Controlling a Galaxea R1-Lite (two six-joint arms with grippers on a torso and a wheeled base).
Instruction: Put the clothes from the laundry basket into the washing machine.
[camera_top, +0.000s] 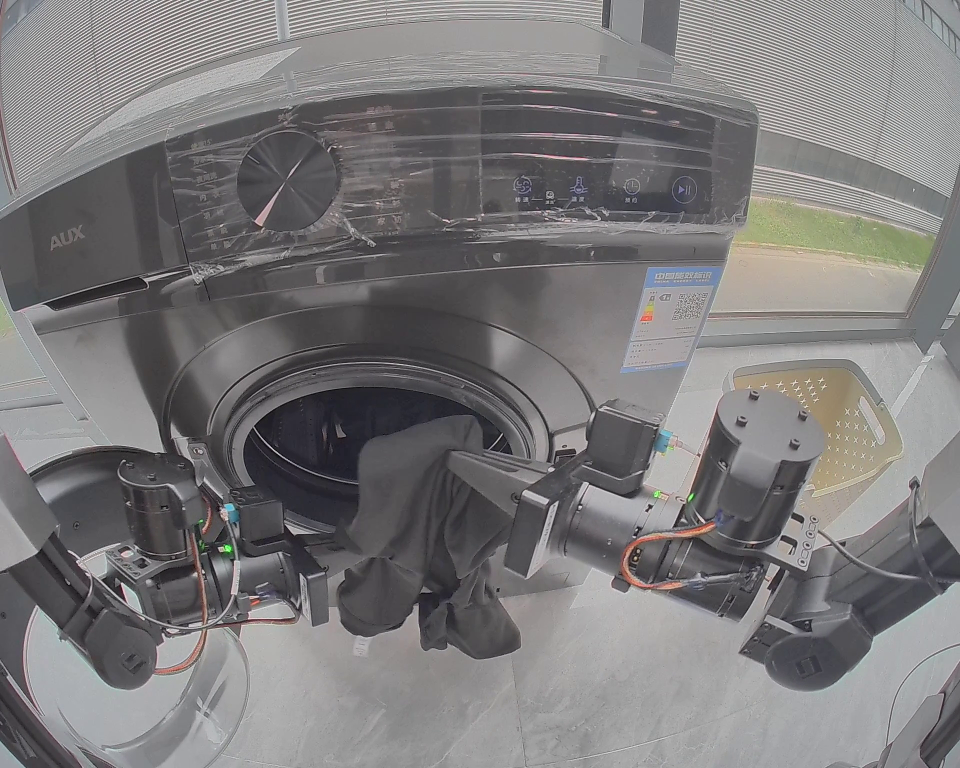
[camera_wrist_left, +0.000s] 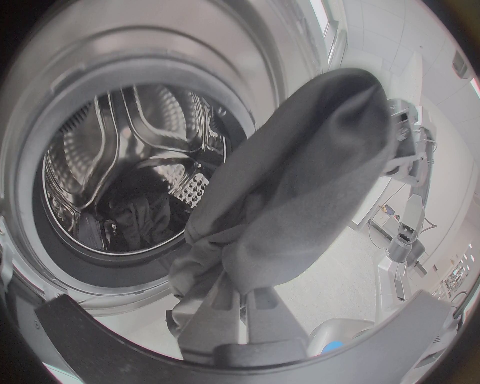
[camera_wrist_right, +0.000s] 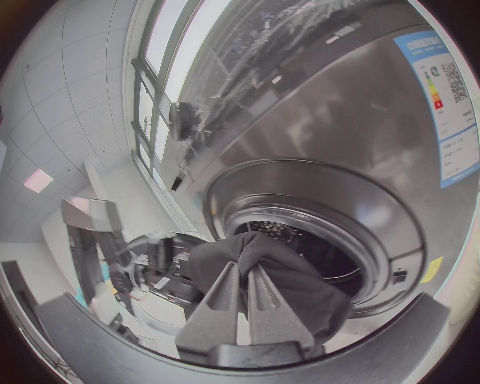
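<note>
A dark grey garment hangs in front of the washing machine's round opening, its top edge at the mouth and its lower folds drooping toward the floor. My right gripper is shut on the garment's upper part, right at the opening; the pinched cloth bulges past the fingertips. My left gripper is shut on a lower fold of the same garment, below and left of the opening. Another dark piece of clothing lies at the bottom of the steel drum. The pale yellow laundry basket stands on the floor to the right, behind my right arm.
The machine's round glass door is swung open at the lower left, under my left arm. The control panel with its dial is above. Tiled floor lies open below the garment.
</note>
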